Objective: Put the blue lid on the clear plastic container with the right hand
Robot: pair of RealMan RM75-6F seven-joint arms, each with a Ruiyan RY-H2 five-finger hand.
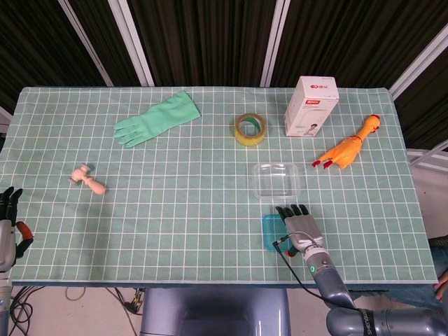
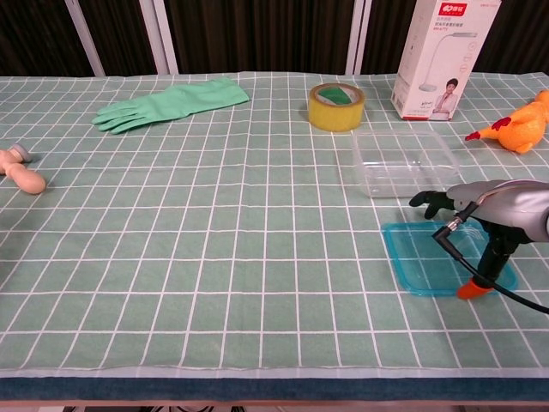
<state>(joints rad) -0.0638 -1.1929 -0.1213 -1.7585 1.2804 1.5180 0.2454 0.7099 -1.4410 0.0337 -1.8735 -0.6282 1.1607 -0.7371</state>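
Note:
The blue lid [image 2: 425, 257] lies flat on the green checked cloth near the front edge, and in the head view only its left strip [image 1: 269, 232] shows beside my hand. My right hand [image 2: 491, 212] [image 1: 300, 226] hovers over the lid's right half, fingers stretched toward the container, thumb pointing down at the lid's near right corner. Nothing is gripped in it. The clear plastic container [image 2: 403, 160] [image 1: 276, 180] stands open-topped just behind the lid. My left hand [image 1: 8, 222] hangs off the table's left front corner, fingers spread, holding nothing.
A yellow tape roll [image 2: 336, 106], a white box [image 2: 444, 56] and an orange rubber chicken [image 2: 517, 125] stand behind the container. A green glove [image 2: 170, 103] lies at the back left, a small wooden toy [image 2: 19, 171] at the left edge.

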